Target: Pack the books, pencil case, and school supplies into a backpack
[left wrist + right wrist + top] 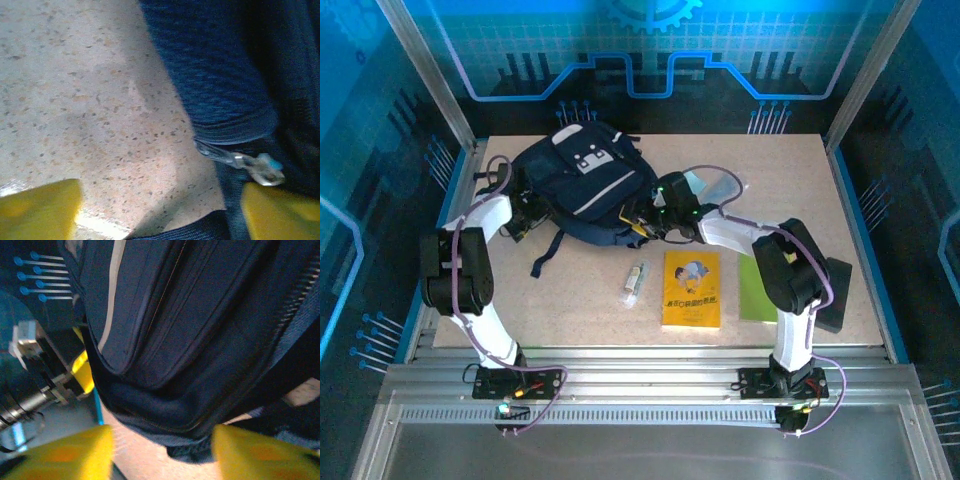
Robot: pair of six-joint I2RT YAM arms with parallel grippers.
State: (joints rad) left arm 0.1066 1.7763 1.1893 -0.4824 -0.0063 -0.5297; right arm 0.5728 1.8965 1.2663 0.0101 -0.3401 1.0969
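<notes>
navy backpack [582, 185] beyond yellow book [691, 290]

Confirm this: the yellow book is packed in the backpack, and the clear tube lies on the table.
Wrong on the book: the yellow book lies on the table, outside the backpack, right of the clear tube, which does lie there. The top view shows it.

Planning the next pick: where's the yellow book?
Top view, right of centre: the yellow book lies between the clear tube and the lime-green book.

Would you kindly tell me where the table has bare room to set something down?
Bare: near-left, between the left arm and the tube; far-right corner beyond the pencil case. Crowded: by the right gripper at the backpack.
</notes>
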